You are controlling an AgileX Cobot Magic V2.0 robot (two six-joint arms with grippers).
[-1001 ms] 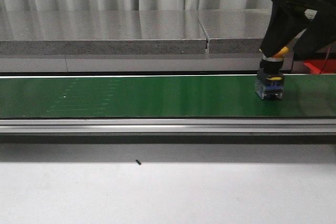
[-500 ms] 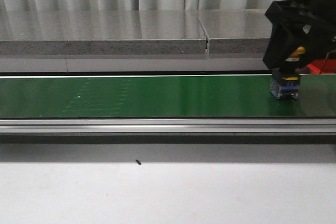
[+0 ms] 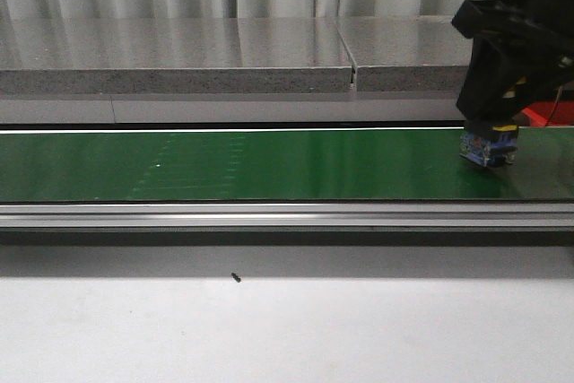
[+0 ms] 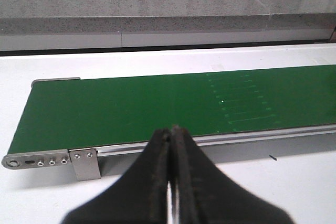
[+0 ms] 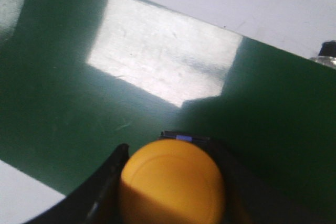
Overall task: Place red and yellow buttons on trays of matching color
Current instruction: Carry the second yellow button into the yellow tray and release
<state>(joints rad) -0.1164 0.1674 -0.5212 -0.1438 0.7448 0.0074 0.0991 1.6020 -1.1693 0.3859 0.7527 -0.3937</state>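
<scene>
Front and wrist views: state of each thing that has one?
yellow button: tilted, just coming up off the belt, between the right jaws
right gripper: down over the button, jaws either side of its cap; full closure not visible
left gripper: jaws shut, holding nothing, clear of the belt
conveyor belt: green surface bare apart from the button at its right end

No text, label, brand, number or sign can be read anywhere: not on the green belt, its metal frame, the yellow button, or the grey slabs behind the belt.
</scene>
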